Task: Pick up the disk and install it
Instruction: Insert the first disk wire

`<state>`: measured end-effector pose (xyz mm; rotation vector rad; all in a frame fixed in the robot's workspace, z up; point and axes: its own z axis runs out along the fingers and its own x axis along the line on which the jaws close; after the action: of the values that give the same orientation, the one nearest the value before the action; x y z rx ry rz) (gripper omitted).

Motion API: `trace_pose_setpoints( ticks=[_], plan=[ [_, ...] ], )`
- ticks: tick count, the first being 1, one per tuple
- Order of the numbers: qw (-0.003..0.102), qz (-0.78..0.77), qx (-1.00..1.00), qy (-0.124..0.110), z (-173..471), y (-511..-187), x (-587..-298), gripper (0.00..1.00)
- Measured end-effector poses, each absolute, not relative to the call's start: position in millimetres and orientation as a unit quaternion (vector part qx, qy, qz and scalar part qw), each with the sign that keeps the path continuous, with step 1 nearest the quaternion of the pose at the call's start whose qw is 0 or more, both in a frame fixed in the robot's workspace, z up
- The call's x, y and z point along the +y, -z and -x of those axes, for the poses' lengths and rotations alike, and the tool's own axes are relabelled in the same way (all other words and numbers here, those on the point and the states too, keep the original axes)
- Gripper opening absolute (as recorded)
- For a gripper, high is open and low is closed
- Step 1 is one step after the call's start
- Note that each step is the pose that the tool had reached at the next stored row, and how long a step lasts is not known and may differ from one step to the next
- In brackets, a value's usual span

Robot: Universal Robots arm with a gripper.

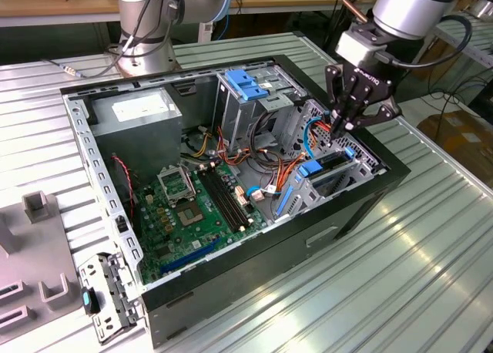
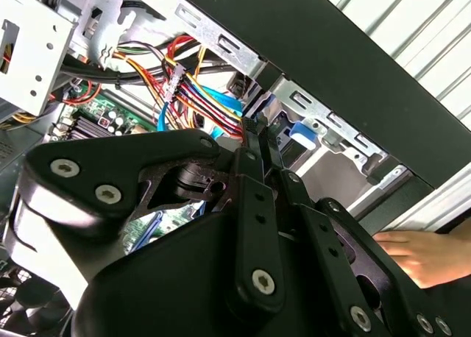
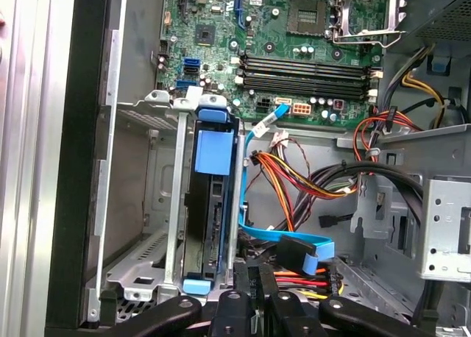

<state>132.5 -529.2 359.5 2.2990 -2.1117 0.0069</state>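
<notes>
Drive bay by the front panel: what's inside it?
The disk stands on edge in the drive bay, blue rail ends showing. Its label and connectors are hidden. The gripper hovers above with fingers together, holding a power cable.

bright even light | glare on table (image 1: 431,237) | sharp

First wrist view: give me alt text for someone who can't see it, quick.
The disk, black with blue plastic rails, stands on edge in a slot of the metal drive bay inside an open computer case. The gripper sits just beside it near a blue data cable. Beyond them lie the green motherboard and bundled coloured wires.
</notes>
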Motion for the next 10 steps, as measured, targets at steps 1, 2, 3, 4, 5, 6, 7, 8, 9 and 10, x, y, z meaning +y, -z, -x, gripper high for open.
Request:
trace_pose_setpoints(
  ticks=[1, 2, 3, 4, 5, 6, 7, 8, 9, 10],
  plan=[
    [0.01, -0.736, -0.676, -0.002, -132.4, -359.5, -530.0, 0.16],
    [0.01, -0.736, -0.676, -0.002, -132.3, -359.4, -530.6, 0.16],
    [0.01, -0.736, -0.677, -0.002, -131.8, -359.4, -530.8, 0.16],
    [0.01, -0.736, -0.676, -0.002, -131.6, -359.4, -530.9, 0.16],
    [0.01, -0.736, -0.676, -0.002, -131.2, -359.4, -530.9, 0.16],
    [0.01, -0.735, -0.678, -0.002, -129.8, -359.2, -531.0, 0.16],
    [0.01, -0.735, -0.678, -0.002, -129.4, -359.3, -533.0, 0.16],
    [0.01, -0.735, -0.678, -0.002, -129.2, -359.1, -535.0, 0.16],
    [0.01, -0.735, -0.678, -0.002, -129.2, -359.1, -537.1, 0.16],
    [0.01, -0.735, -0.678, -0.002, -129.0, -359.0, -538.7, 0.16]
  ],
)
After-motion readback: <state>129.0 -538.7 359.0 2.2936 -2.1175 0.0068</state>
